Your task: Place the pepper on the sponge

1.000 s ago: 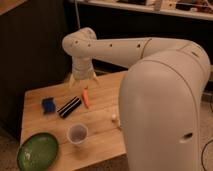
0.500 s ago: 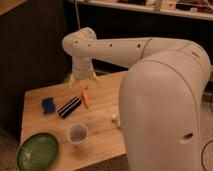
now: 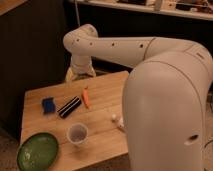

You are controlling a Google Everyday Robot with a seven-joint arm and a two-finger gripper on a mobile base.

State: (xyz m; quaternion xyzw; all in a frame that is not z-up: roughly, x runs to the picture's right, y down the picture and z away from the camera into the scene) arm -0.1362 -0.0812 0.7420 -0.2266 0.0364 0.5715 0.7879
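Note:
The slim orange-red pepper [image 3: 85,98] lies on the wooden table [image 3: 105,90] near its middle. Left of it sits the small dark-blue sponge [image 3: 48,105], with a black striped bar between the two. My gripper [image 3: 79,75] hangs over the table's far edge, behind and slightly left of the pepper and above it. Nothing shows between its fingers.
The black bar with white stripes [image 3: 69,107] lies diagonally between sponge and pepper. A clear cup [image 3: 77,133] stands near the front edge, a green plate [image 3: 38,151] at the front left corner. A small white object [image 3: 116,119] rests by my arm's large white body on the right.

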